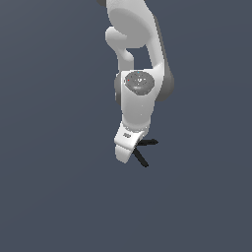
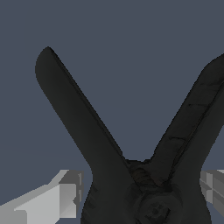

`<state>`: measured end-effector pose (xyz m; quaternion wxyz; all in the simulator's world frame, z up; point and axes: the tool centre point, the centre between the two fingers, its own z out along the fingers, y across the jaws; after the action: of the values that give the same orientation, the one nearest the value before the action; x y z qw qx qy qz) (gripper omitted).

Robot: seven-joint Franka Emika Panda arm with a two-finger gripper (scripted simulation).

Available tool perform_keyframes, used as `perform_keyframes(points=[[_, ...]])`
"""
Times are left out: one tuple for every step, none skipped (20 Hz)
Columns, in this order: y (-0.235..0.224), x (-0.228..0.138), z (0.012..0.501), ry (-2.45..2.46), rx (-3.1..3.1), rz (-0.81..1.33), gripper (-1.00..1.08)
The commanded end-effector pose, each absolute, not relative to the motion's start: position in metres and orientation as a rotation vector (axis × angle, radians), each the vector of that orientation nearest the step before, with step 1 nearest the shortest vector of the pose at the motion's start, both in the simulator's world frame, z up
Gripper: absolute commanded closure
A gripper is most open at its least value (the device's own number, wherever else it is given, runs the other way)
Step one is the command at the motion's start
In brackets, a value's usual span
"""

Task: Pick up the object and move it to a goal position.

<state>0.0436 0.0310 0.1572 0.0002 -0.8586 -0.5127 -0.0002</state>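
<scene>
End effector (image 1: pixel 129 147) sits low over the clamp (image 1: pixel 145 150); wrist view shows fingers (image 2: pixel 57 197) flanking clamp body (image 2: pixel 144 192) near the pivot, w/ no gaps visible either side, so closed, gripping it. Handles splay out toward exterior view's right. Step, by my read: carry; next needs moving the held clamp to the goal. Goal not visible.

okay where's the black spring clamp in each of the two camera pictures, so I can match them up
Exterior view: the black spring clamp pokes out below centre, at the white gripper, toward the exterior view's right; only its two splayed handles show.
Wrist view: the clamp fills the frame as a large dark V, its pivot low in the picture between the grey fingertips.
Shared landmark: the two splayed handles forming the V.
</scene>
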Motion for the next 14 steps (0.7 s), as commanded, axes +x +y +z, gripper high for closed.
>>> perform_keyframes(points=[[0.040, 0.050, 0.185, -1.611, -2.697, -0.003, 1.08], [0.043, 0.052, 0.196, -1.611, -2.697, -0.003, 1.08], [0.046, 0.055, 0.206, -1.611, -2.697, -0.003, 1.08], [0.050, 0.058, 0.216, -1.611, -2.697, -0.003, 1.08], [0.053, 0.060, 0.226, -1.611, -2.697, -0.003, 1.08], [0.056, 0.063, 0.236, -1.611, -2.697, -0.003, 1.08], [0.059, 0.065, 0.246, -1.611, -2.697, -0.003, 1.08], [0.062, 0.068, 0.255, -1.610, -2.697, -0.002, 1.08], [0.065, 0.070, 0.265, -1.610, -2.697, -0.002, 1.08], [0.068, 0.073, 0.273, -1.610, -2.697, -0.002, 1.08], [0.070, 0.075, 0.281, -1.609, -2.697, -0.002, 1.08], [0.072, 0.077, 0.289, -1.609, -2.697, -0.002, 1.08], [0.075, 0.079, 0.296, -1.609, -2.697, -0.002, 1.08], [0.076, 0.081, 0.302, -1.609, -2.698, -0.001, 1.08]])
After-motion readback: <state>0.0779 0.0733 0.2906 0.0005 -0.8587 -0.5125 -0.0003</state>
